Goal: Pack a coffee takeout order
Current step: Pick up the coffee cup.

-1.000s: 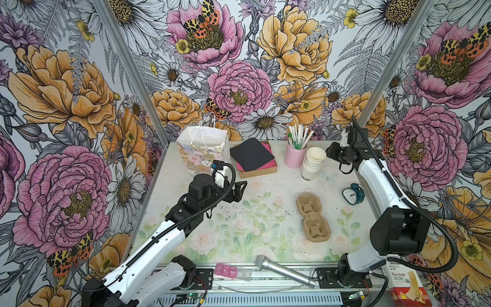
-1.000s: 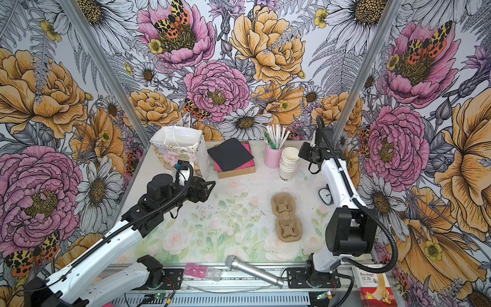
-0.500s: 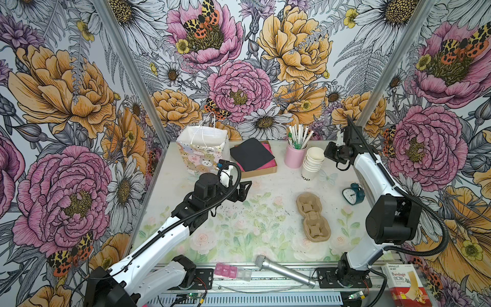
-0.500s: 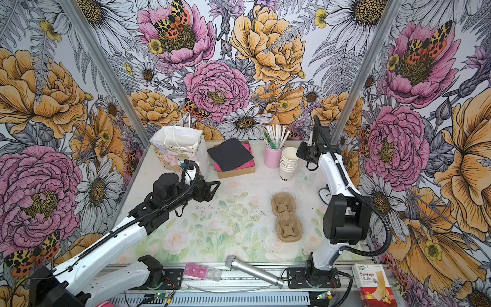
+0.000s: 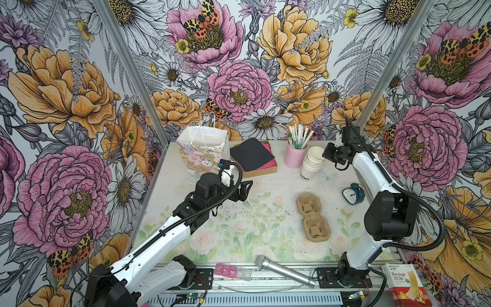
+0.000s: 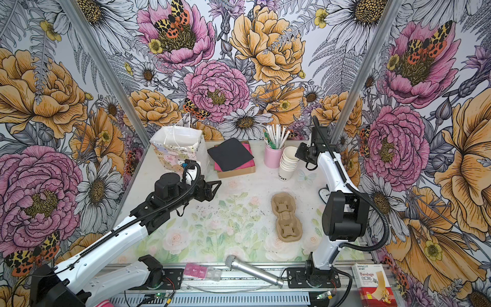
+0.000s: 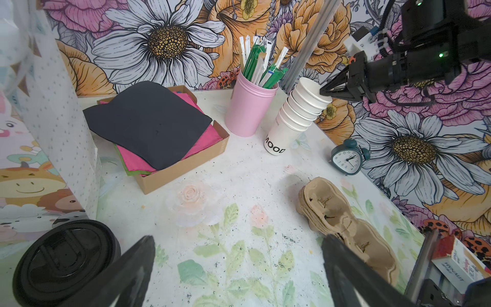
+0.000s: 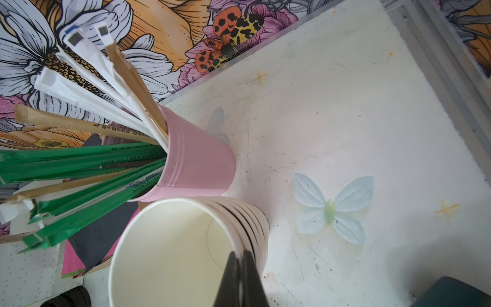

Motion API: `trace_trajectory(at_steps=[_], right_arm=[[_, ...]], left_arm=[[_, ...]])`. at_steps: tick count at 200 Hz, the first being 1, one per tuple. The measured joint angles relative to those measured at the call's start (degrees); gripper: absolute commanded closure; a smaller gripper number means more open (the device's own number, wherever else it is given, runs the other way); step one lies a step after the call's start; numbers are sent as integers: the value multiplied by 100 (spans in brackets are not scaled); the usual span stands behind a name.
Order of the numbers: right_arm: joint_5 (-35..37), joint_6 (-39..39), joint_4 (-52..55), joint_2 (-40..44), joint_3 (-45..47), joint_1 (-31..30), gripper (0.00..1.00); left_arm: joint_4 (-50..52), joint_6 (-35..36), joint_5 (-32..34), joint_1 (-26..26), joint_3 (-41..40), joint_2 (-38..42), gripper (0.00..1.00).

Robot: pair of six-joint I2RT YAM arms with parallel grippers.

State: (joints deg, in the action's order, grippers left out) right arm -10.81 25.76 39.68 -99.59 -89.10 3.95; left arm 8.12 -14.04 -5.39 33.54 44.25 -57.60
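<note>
A stack of white paper cups [image 5: 311,164] stands at the back right; its bottom cup carries black lettering. My right gripper [image 5: 324,154] [image 8: 241,253] is shut on the rim of the top cup [image 8: 170,252] [image 7: 308,89], one finger inside and one outside. The black napkin [image 5: 251,154] [image 7: 148,122] lies on pink napkins in a cardboard tray [image 7: 186,164]. A black lid [image 7: 61,263] sits on the table beside the gift bag, hidden in both top views by the left arm. My left gripper [image 5: 245,190] [image 7: 238,238] hangs open and holds nothing, above the table's middle left.
A patterned gift bag [image 5: 202,151] stands at the back left. A pink holder of straws [image 5: 293,156] is next to the cup stack. Brown pulp cup carriers [image 5: 313,216] and a teal clock [image 5: 352,194] lie at the right. A microphone [image 5: 281,271] and a bandage box [image 5: 403,284] sit at the front.
The right gripper has moved in over the cup stack and shut on the top cup's rim. The left arm has reached a little further to the right, still open.
</note>
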Motion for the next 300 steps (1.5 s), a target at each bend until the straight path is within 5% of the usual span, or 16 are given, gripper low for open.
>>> trace_trajectory(at_steps=[161,300], right_arm=[[0,37,103,175,-308,-81,100],[-15,31,413,1539,-859,-260,100]], left_arm=[[-70,-7,46,0,-2,66,1],[-68,-103,328,11,-50,245,1]])
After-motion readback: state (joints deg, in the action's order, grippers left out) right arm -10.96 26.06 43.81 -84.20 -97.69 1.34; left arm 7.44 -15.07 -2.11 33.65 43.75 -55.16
